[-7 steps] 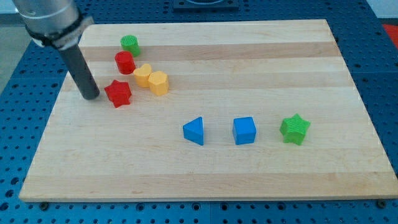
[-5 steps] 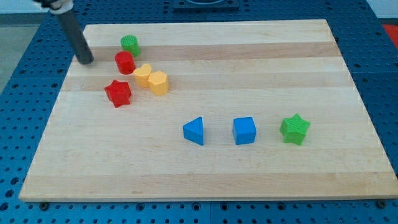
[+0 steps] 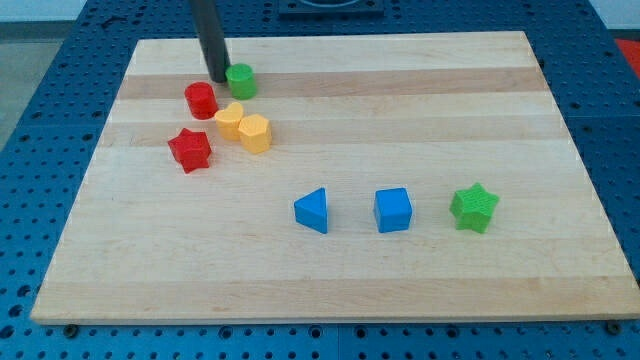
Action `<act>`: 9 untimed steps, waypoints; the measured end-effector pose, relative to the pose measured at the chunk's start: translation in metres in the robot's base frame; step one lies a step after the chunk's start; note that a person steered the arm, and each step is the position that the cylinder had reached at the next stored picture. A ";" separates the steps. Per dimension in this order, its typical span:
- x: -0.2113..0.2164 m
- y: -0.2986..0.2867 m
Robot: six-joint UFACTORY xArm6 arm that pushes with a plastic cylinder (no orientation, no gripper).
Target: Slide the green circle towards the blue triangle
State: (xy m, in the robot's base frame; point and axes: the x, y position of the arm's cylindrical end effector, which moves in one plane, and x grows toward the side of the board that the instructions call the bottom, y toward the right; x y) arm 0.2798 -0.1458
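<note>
The green circle (image 3: 240, 80) sits near the board's top left. My tip (image 3: 219, 78) stands right against its left side. The blue triangle (image 3: 313, 211) lies near the board's middle, well below and to the right of the green circle.
A red cylinder (image 3: 201, 100), two yellow blocks (image 3: 231, 121) (image 3: 254, 132) and a red star (image 3: 189, 149) cluster just below the green circle. A blue cube (image 3: 393, 210) and a green star (image 3: 473, 207) lie right of the triangle. The wooden board (image 3: 400, 90) sits on a blue pegboard.
My tip moved from the board's left edge up and right to the green circle's left side. The green circle slid a little to the right.
</note>
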 end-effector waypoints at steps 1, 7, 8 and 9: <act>0.011 0.027; 0.080 0.153; 0.097 0.153; 0.121 0.154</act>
State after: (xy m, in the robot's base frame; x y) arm 0.4012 0.0083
